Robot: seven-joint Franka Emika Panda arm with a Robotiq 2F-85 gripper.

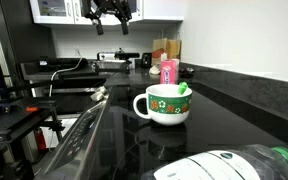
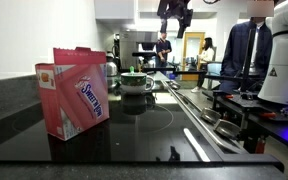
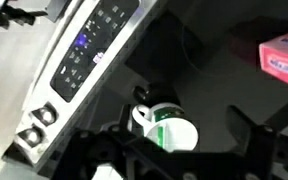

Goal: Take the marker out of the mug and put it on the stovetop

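The white mug [image 1: 164, 104] with a green flower band stands on the black stovetop [image 1: 124, 135]. The marker's green end [image 1: 183, 89] sticks out over the mug's rim. My gripper [image 1: 112, 12] hangs high above the scene, open and empty, well clear of the mug. In an exterior view the mug [image 2: 136, 82] sits at the far end of the stovetop [image 2: 154, 120], with the gripper [image 2: 174, 14] above it. In the wrist view the mug [image 3: 169, 127] lies far below, between my open fingers [image 3: 182, 121], and a green streak of the marker [image 3: 161, 131] shows inside it.
A pink Sweet'N Low box [image 2: 77, 92] stands near the mug and also shows in the wrist view [image 3: 284, 58]. In one exterior view the box stands behind the mug. The stove's control panel [image 3: 94, 45] runs along the front. A white bottle with a green cap [image 1: 234, 165] lies in the foreground.
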